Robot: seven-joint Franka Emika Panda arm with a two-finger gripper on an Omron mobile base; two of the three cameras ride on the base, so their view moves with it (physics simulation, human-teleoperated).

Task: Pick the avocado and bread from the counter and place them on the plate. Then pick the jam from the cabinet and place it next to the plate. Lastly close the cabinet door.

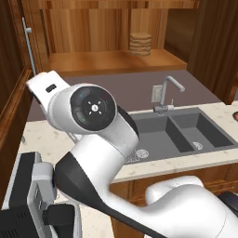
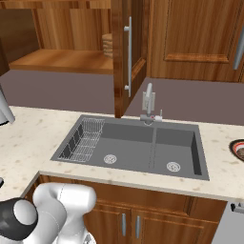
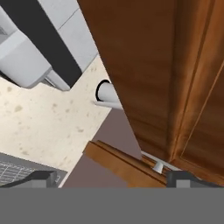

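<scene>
Wood fills most of what lies ahead of the gripper (image 3: pixel 111 178): the tall brown panelled cabinet door (image 3: pixel 148 70) stands just beyond its two dark fingertips (image 3: pixel 43 178), which sit wide apart at the lower edge of the hand view with nothing between them. Just past the right fingertip, a stretch of the door's long silver bar handle (image 3: pixel 153 161) shows with its small mounting post, near but not touching. Beyond the left fingertip lies the beige stone bench speckled with brown flecks (image 3: pixel 39 118), and at the far lower left a corner of a wire rack (image 3: pixel 13 171) in the grey sink. In the right base view the cabinet door (image 2: pixel 128 52) stands swung open, edge-on above the bench, its long vertical handle (image 2: pixel 128 57) facing the camera, and the open cabinet (image 2: pixel 62 33) shows a bare wooden shelf with a ribbed tan jar-like thing (image 2: pixel 107 44) at its back. The grey double-bowl sink (image 2: pixel 138 147) with its steel tap (image 2: pixel 149 102) sits well to the side of the gripper. Farther along the bench, the round plate with a red and black rim (image 2: pixel 237 148) peeks in at the right edge of that view.
</scene>
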